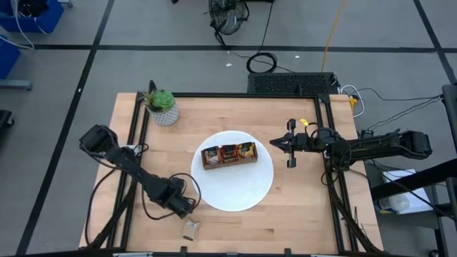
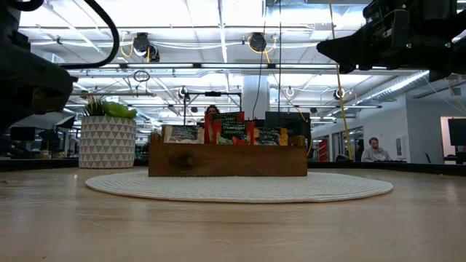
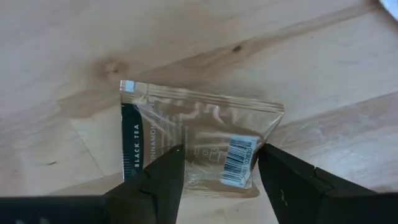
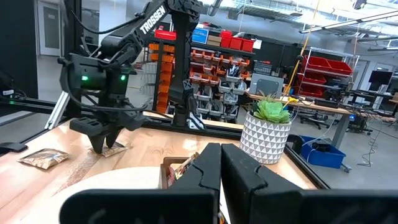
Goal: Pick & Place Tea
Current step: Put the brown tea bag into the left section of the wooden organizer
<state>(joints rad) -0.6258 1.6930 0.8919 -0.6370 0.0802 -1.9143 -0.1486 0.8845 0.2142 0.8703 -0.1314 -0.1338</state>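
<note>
I see my left end effector (image 3: 217, 177) open, fingers straddling a pale tea sachet (image 3: 199, 140) near the plate (image 1: 246, 191); right end effector (image 1: 289, 143) shut, empty.

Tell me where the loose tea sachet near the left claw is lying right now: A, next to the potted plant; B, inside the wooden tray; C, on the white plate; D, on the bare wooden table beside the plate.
D: the tea sachet lies flat on the bare table, off the white plate, with the open left claw poised over it.
</note>
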